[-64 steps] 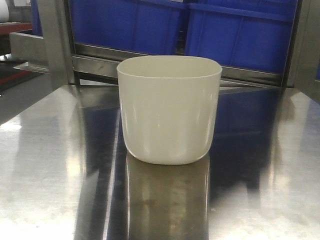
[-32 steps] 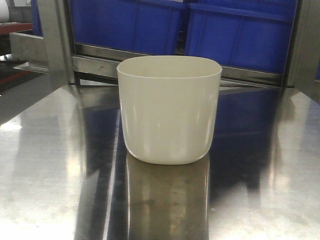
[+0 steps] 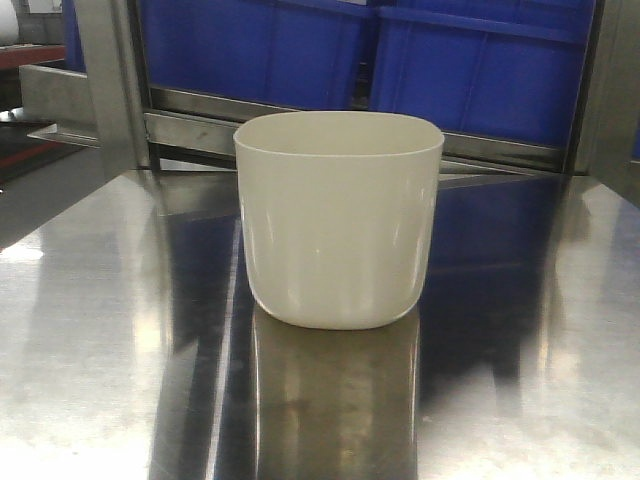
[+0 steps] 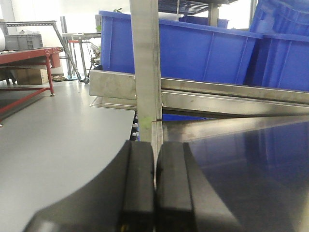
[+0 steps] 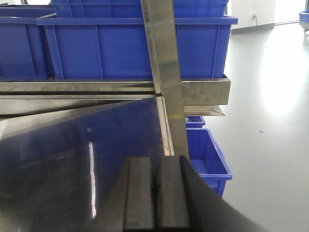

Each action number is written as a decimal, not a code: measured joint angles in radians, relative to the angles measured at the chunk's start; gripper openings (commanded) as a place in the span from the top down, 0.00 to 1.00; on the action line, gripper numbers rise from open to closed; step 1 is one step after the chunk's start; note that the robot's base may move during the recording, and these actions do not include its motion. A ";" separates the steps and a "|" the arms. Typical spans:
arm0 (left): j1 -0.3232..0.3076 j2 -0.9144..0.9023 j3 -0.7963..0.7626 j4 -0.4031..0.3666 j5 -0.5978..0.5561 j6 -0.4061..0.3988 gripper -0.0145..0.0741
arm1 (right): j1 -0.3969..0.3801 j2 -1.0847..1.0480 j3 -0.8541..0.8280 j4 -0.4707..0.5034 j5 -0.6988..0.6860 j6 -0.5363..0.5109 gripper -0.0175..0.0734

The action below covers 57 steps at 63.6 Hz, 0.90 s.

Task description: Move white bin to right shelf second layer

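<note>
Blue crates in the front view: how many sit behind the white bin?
2 for sure: the left blue crate and the right blue crate, side by side on the rack behind the white bin. Blue slivers at both frame edges may be further crates.

Warehouse or factory hall: blue crates (image 5: 135, 48) on steel racking (image 4: 145, 63); bare grey floor (image 4: 58, 145)

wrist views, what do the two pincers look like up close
Both look alike. The left pincer has two matte black, flat-faced rectangular fingers on a black body that flares out in a smooth curve. The right pincer is the same black, blocky shape. No cables, markings or labels show on either.
</note>
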 measured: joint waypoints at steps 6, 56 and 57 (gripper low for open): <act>0.000 0.000 0.000 0.000 0.000 0.000 0.74 | 0.000 0.000 0.000 0.007 -0.005 0.000 0.75; 0.000 0.000 0.000 0.000 0.000 0.000 0.74 | 0.000 0.503 -0.396 0.034 0.114 0.000 0.75; 0.000 0.000 0.000 0.000 0.000 0.000 0.74 | 0.000 0.520 -0.410 0.034 0.119 0.000 0.75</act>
